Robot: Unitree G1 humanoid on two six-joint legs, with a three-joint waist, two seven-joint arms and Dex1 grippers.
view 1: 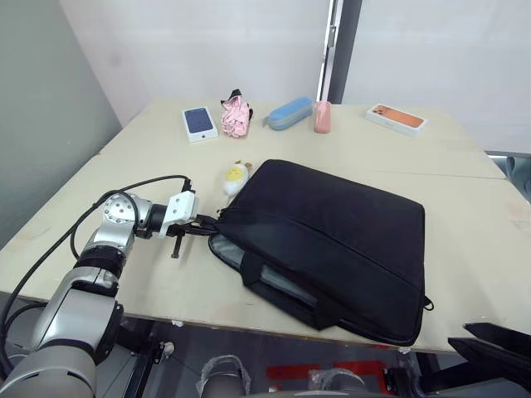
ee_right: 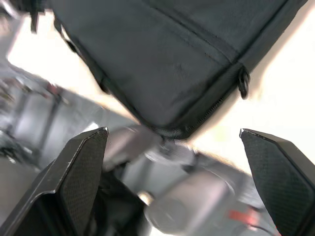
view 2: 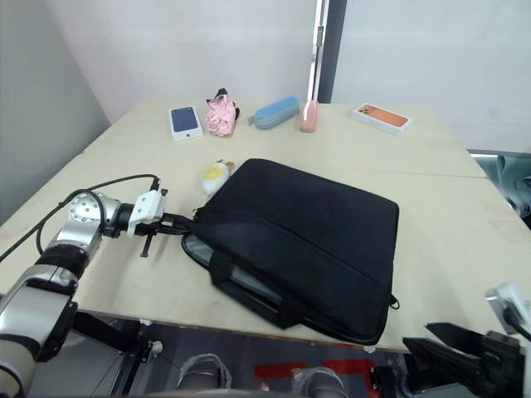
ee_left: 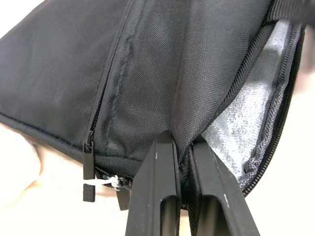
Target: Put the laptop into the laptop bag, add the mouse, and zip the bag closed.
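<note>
We pinch the soft bag's corner

Our left gripper (ee_left: 183, 147) squeezes the floppy cloth lip of the laptop bag (view 1: 332, 232) at its 9 o'clock corner, mid-table. Our right gripper (ee_right: 177, 162) hangs wide open. The corner looks right to grab.

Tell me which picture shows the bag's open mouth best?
The left wrist view: the left gripper pinches the laptop bag at its edge, with the grey lining showing. The eye views show the whole bag with its mouth gaping; the right wrist view shows its near right corner.
</note>
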